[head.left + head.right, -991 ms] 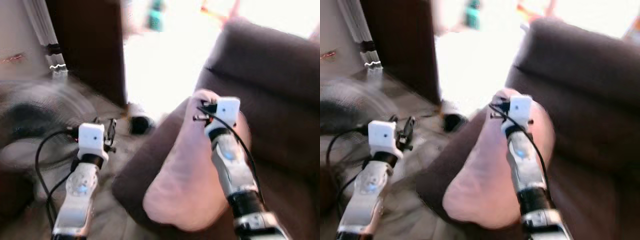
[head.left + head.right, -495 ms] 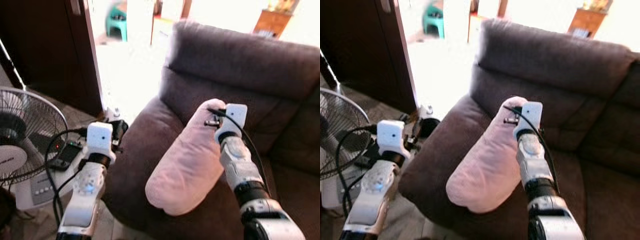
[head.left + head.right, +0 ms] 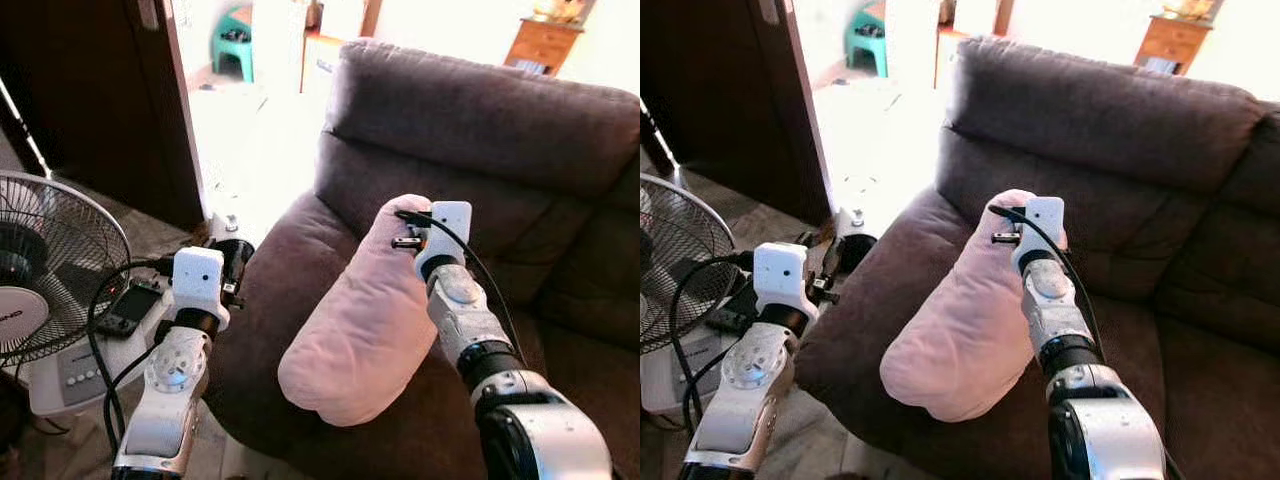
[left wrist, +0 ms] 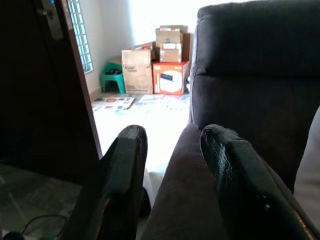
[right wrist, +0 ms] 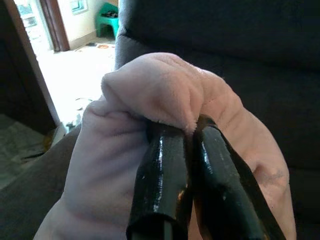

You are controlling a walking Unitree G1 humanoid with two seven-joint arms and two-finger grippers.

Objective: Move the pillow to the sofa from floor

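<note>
A pale pink pillow [image 3: 365, 320] hangs over the seat of the dark brown sofa [image 3: 480, 130], its lower end near the sofa's front left corner. My right gripper [image 5: 187, 137] is shut on a fold at the pillow's top edge, which is bunched between the black fingers [image 5: 162, 170]. In the eye views that arm reaches the pillow's upper end [image 3: 405, 215]. My left gripper [image 4: 170, 140] is open and holds nothing, level with the sofa's left armrest [image 4: 185, 200]; its wrist [image 3: 197, 275] is left of the sofa.
A white standing fan [image 3: 45, 290] is at the left, with a black device [image 3: 128, 308] on its base and cables trailing. A dark wooden door [image 3: 100, 90] stands behind it. Beyond lies a bright floor with a green stool [image 4: 112, 80] and cardboard boxes [image 4: 155, 60].
The camera has swung and steadied, bringing more of the sofa into view. The pillow, still held by my right gripper, has come slightly lower and leftward over the seat. The left arm has shifted and turned a little.
</note>
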